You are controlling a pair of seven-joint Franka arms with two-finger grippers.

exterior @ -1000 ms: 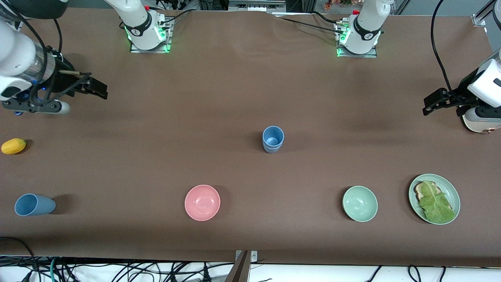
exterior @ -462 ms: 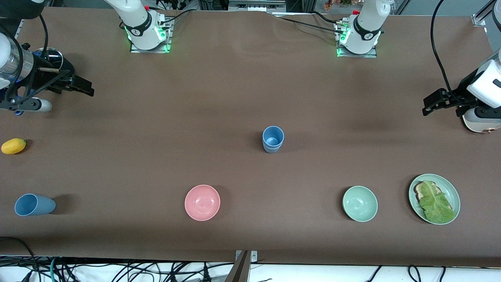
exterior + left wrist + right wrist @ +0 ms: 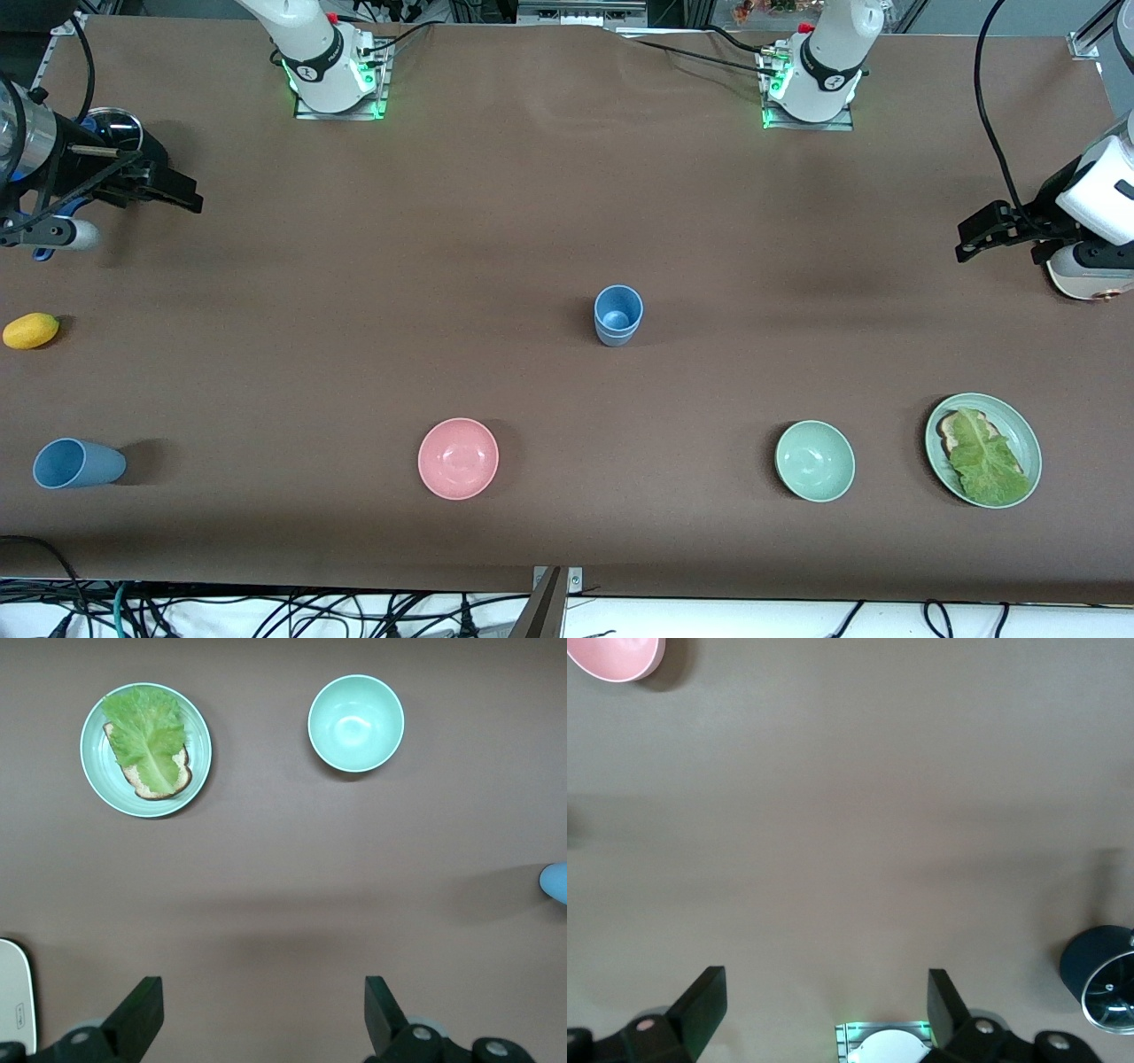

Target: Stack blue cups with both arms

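No lettering, label, brand or number can be read on anything in view.

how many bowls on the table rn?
2. Pink bowl near the front edge, mid-table; pale green bowl level with it, toward the left arm's end, beside the lettuce plate. None seem hidden.

The right arm reaches out at its end of the table, its end effector held above the table with both fingers spread wide and nothing between them. The left arm is drawn out at its own end of the table, its end effector likewise raised, fingers wide apart and empty.
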